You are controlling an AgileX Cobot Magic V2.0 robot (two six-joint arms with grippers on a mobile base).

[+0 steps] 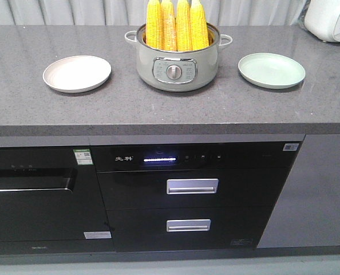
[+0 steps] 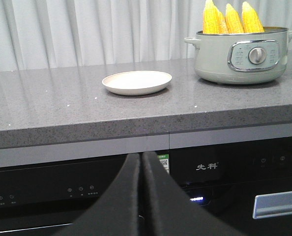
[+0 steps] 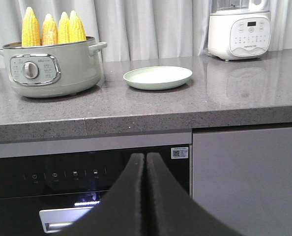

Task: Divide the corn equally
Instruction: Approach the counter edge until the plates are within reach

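Several yellow corn cobs [image 1: 176,24] stand upright, tips up, in a pale green pot [image 1: 177,67] at the middle of the grey counter. They also show as corn [image 2: 232,18] in the left wrist view and corn [image 3: 52,28] in the right wrist view. A beige plate [image 1: 76,73] lies left of the pot and a mint green plate [image 1: 271,70] lies right of it; both hold nothing. My left gripper [image 2: 141,158] and right gripper [image 3: 146,159] are held just above counter height, both shut on nothing. Neither arm shows in the front view.
A white blender base [image 3: 239,32] stands at the counter's back right. Under the counter [image 1: 170,109] are a black appliance with two handled drawers [image 1: 192,186] and a dark oven front [image 1: 38,192]. Curtains hang behind.
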